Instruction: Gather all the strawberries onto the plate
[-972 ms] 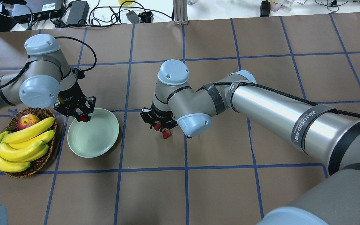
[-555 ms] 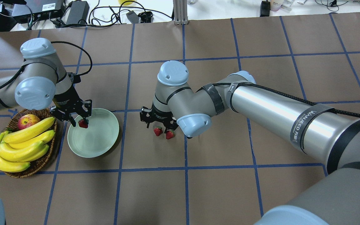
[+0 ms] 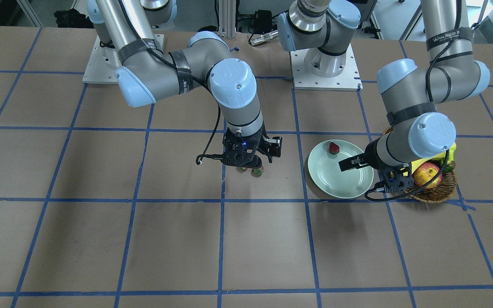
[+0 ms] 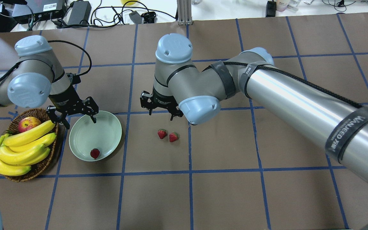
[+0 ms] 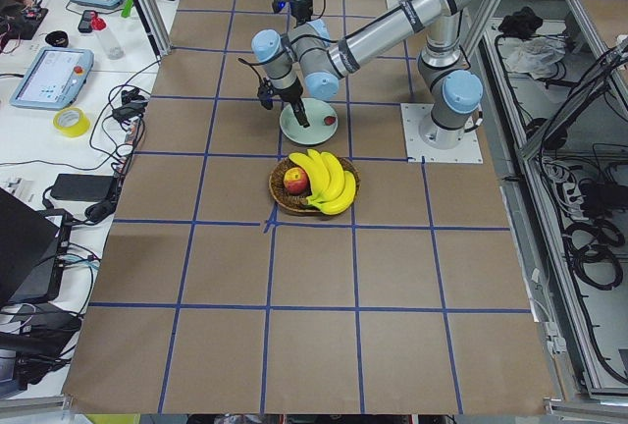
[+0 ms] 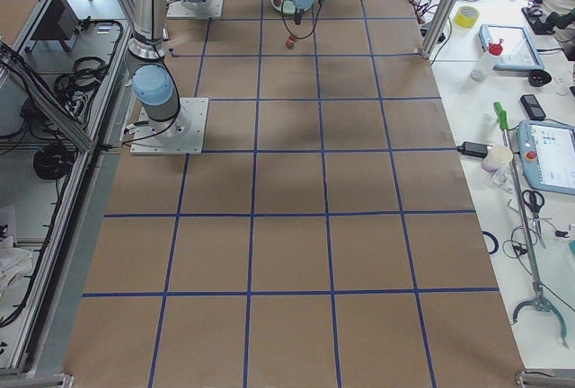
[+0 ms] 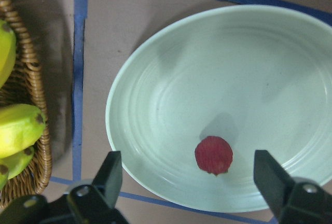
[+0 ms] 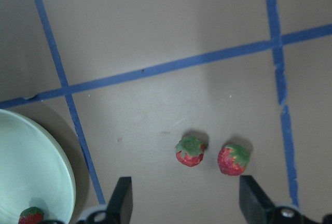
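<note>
The left hand (image 4: 76, 120), fingers spread and empty, hangs over the far rim of the plate (image 4: 105, 132). The plate holds one strawberry (image 4: 95, 153), near its robot-side rim. Close on the plate's left, a basket (image 4: 40, 167) carries bananas (image 4: 21, 147) and an apple (image 4: 29, 124). To the plate's right, the right hand (image 4: 160, 114), likewise spread and empty, hovers by two strawberries (image 4: 162, 133) lying side by side on the desk (image 4: 222, 191), clear of the plate.

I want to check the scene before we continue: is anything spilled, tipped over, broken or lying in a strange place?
Nothing stands out. One strawberry lies inside the plate; the two other strawberries sit close together on the table, simply not yet collected. The basket stands upright with the bananas and the apple in it.
</note>
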